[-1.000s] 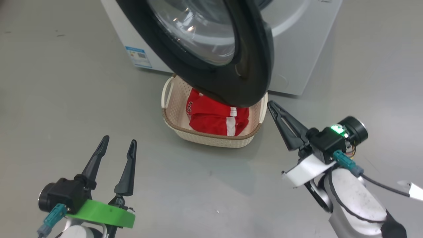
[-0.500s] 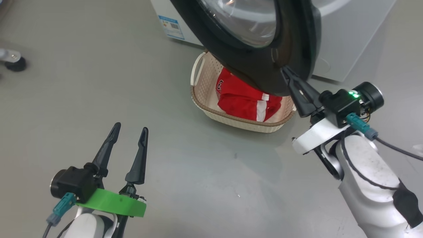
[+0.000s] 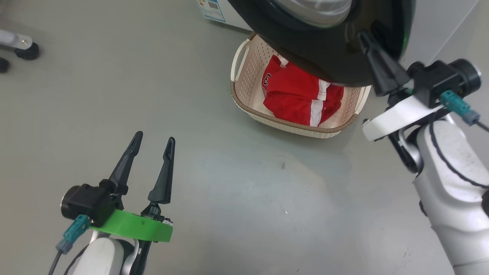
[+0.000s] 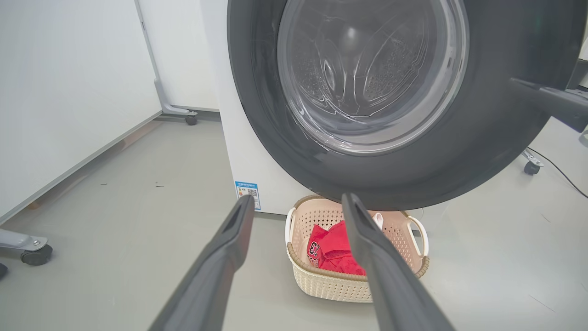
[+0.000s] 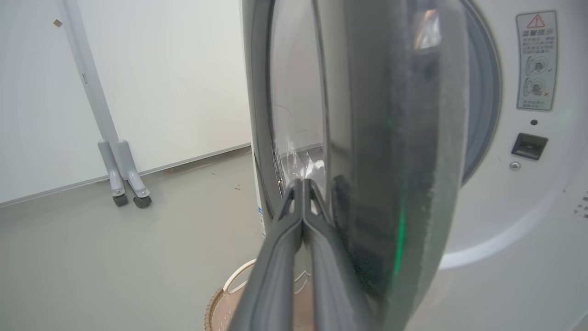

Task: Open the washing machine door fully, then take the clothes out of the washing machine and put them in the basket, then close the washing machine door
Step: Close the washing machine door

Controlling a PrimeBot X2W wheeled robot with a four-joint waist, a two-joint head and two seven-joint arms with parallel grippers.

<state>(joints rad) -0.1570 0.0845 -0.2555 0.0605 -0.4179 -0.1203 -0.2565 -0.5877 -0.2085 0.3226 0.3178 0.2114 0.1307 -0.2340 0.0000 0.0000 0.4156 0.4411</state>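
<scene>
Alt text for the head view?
The shut right gripper points its tip at the black rim of the open washing machine door. Below the door, the cream basket holds the red clothes on the grey floor. The open left gripper hovers at lower left.
</scene>
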